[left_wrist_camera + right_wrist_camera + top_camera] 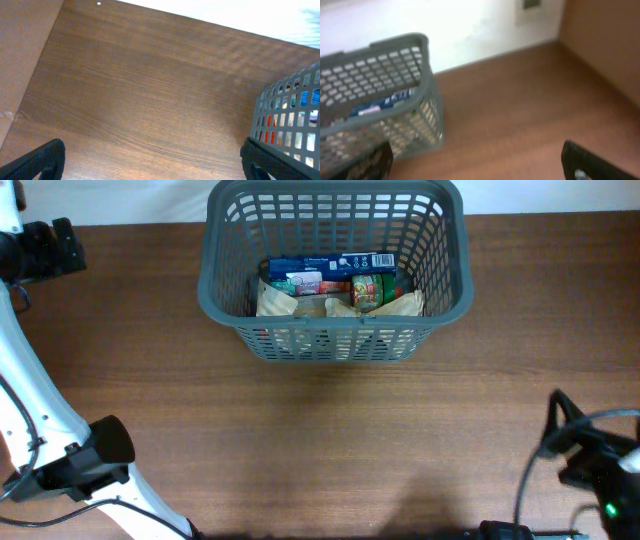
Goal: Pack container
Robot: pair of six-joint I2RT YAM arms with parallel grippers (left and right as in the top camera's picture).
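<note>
The container, a large dark grey lattice basket [333, 210], stands at the back middle of the table. Inside lie a blue box [330, 264], a green can [368, 288] and tan paper bags [290, 304]. The basket shows at the right of the left wrist view [287, 107] and at the left of the right wrist view [380, 52]. My left gripper [152, 162] is open and empty over bare wood, left of the basket. My right gripper [477, 162] is open and empty, right of the basket. In the overhead view the left arm sits at the lower left, the right arm at the lower right.
Brown wooden table [320, 440]. A white wall runs behind the table's back edge [210, 15]. A brown panel stands at the right side [605, 40]. Black cables [545, 470] hang by the right arm.
</note>
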